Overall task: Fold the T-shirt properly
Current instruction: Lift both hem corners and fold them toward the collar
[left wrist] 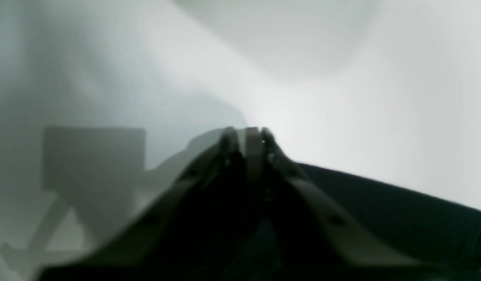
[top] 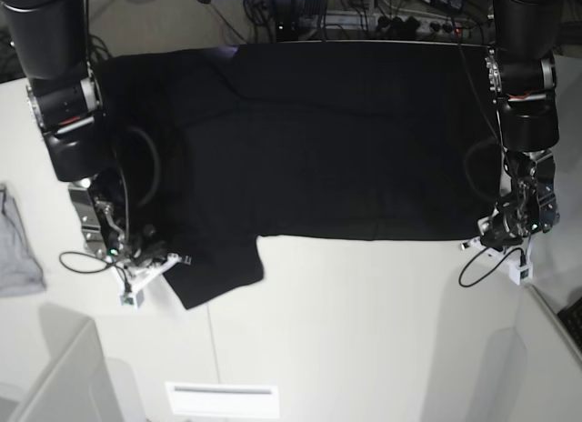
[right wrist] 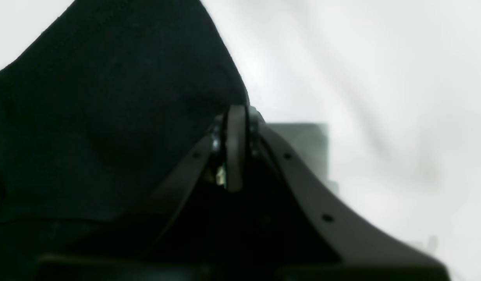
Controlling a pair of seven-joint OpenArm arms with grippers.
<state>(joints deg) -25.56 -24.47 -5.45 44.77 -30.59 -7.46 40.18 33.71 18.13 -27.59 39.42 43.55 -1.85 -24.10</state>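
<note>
The black T-shirt (top: 336,140) lies spread flat on the white table (top: 364,331), plain side up, with one sleeve (top: 214,267) pointing toward the front. My right gripper (top: 171,256) sits at that sleeve's outer edge. In the right wrist view its fingertips (right wrist: 236,117) are shut, with black cloth (right wrist: 107,117) reaching right up to them. My left gripper (top: 482,233) is at the shirt's lower corner on the other side. In the left wrist view it (left wrist: 246,133) is still closing, and black cloth (left wrist: 380,207) runs in under one finger.
A small light-grey garment (top: 18,249) lies at the table's left edge. A white label (top: 221,399) is near the front edge. Loose cables (top: 473,272) hang by the left gripper, and more wiring (top: 400,13) crowds the back.
</note>
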